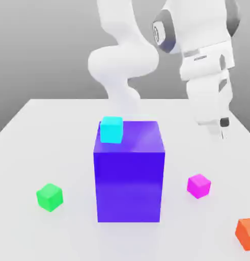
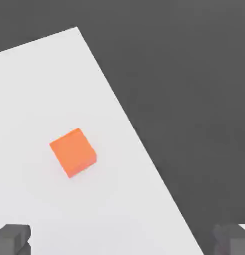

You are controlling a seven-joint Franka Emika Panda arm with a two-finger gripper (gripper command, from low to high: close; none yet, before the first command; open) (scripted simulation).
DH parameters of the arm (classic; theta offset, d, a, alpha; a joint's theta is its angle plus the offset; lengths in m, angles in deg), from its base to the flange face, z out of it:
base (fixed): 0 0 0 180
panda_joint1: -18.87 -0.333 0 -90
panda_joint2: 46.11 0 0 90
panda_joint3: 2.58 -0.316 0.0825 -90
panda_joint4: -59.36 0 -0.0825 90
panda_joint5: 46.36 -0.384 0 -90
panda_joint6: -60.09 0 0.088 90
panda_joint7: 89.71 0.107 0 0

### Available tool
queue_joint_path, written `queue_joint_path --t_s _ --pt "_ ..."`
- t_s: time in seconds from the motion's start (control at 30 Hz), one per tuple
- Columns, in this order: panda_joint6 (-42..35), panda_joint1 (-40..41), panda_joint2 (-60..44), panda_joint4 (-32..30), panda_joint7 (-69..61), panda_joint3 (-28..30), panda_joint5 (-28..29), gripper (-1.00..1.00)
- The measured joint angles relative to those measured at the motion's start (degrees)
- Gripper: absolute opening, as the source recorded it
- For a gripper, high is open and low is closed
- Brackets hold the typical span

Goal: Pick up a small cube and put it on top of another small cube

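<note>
small glossy magenta cube (image 1: 199, 185) sits on the white table (image 1: 55, 122), just off the big purple-blue block (image 1: 129, 172) toward the exterior view's right | gripper (image 1: 221, 131) hangs above and behind it, jaws apart, empty | judged: descend forward onto the cube

White arm bent overhead, wrist angled downward, claw (image 2: 122, 239) raised, fingers (image 2: 12, 238) spread wide, holding nothing

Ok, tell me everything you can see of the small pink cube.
The pink cube is small, plain and glossy, a bright magenta all over with no markings. It sits flat on the white table, turned a little so one corner faces the camera. It lies on the exterior view's right of the big purple block, apart from it. Nothing touches it but the table; the gripper hangs above and behind it.
</note>
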Motion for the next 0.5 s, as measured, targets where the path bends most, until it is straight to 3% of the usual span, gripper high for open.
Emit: queue_joint_path --t_s 0.3,0.5 --pt "7.02 -7.22 -9.01 -7.11 -15.79 -2.43 0.41 0.0" --pt "11.93 -10.06 -14.0 -11.98 -21.99 -4.68 6.8 0.0"
